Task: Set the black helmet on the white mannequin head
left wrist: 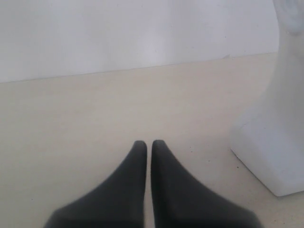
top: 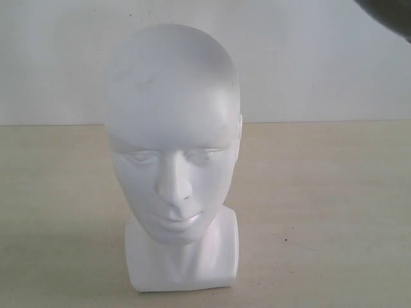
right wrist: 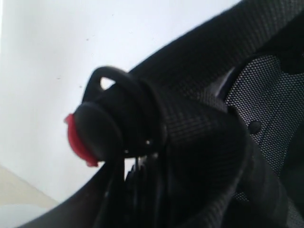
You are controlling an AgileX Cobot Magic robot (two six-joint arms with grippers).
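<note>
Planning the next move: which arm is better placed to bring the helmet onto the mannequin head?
Likely right: the black helmet fills its wrist view. The left gripper is shut, empty, low beside the white mannequin head.

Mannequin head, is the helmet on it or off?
Off. The mannequin head is bare on top; the helmet fills the right wrist view.

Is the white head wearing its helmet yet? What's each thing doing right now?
Smooth white mannequin head: upright on the beige table, bare, no helmet on.
Glossy black helmet: up high to one side, not on the head.
Left gripper: shut, empty, low over the table.
</note>
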